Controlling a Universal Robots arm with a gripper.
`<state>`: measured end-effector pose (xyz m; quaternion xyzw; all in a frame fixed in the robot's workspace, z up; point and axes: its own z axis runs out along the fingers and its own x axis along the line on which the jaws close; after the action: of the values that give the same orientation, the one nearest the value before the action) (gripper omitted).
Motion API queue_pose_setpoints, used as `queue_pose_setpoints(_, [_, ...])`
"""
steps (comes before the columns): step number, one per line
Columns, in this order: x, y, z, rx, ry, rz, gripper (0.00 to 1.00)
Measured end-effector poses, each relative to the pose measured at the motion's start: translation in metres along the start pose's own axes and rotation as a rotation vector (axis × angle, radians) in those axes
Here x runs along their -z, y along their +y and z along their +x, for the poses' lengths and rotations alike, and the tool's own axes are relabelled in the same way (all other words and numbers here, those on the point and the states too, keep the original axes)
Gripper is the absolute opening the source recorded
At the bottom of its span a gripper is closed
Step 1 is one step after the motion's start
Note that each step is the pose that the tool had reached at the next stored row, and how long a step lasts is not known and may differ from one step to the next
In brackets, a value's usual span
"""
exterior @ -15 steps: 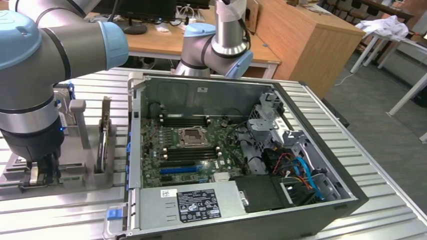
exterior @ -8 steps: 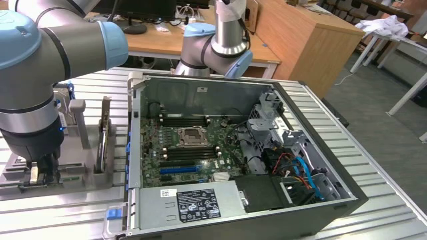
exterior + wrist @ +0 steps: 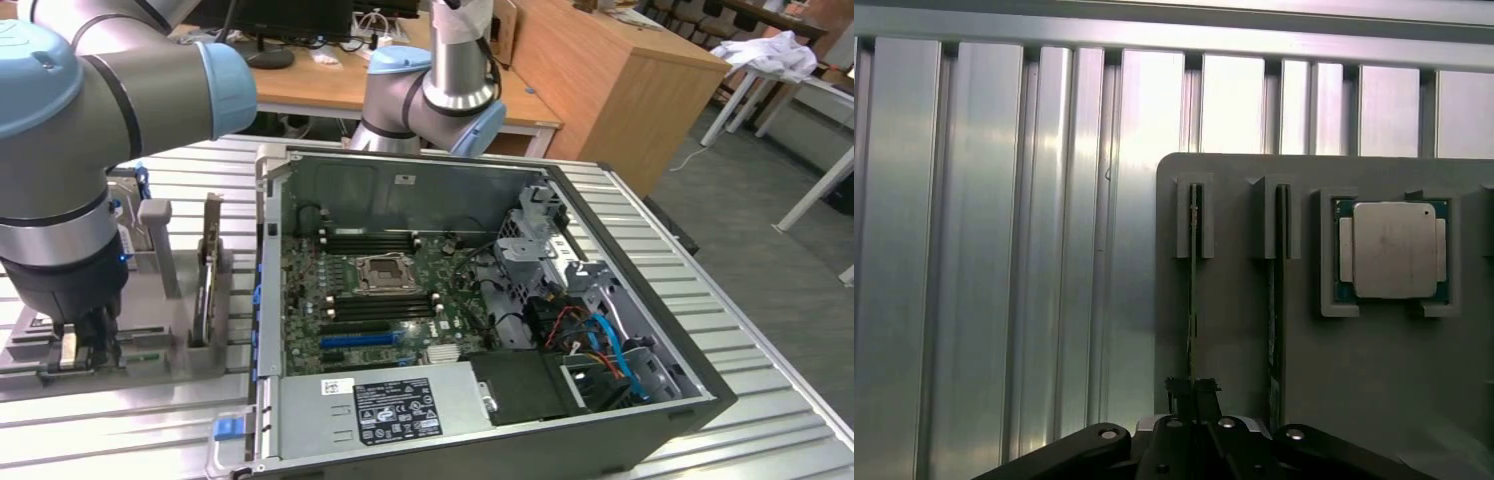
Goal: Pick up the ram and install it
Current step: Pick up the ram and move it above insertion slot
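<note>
The ram (image 3: 1194, 300) is a thin green stick standing on edge in a slot of a grey holder (image 3: 1234, 200). In the wrist view my gripper (image 3: 1192, 390) is shut on the stick's middle, its dark fingers pressed against both faces. In the exterior view the gripper (image 3: 83, 350) reaches down into the holder (image 3: 160, 355) at the exterior view's left, beside the open computer case (image 3: 641, 400). The arm hides only part of the gripped stick there. The black slots (image 3: 374, 240) lie on the motherboard (image 3: 387, 300) inside the case.
A second stick (image 3: 1278, 300) stands in the neighbouring holder slot, also visible as an upright stick (image 3: 210, 275). A silver processor (image 3: 1394, 250) sits in a pocket of the holder. A second robot arm (image 3: 441, 80) stands behind the case. The table is ribbed metal (image 3: 1004, 250).
</note>
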<state>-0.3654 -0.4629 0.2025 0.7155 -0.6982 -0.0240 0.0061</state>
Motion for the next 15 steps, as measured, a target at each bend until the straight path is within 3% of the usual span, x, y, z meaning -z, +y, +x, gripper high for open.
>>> queue_pose_setpoints(15, [0.0144, 0.0006, 0.000, 0.000, 0.0000, 0.0000, 0.12])
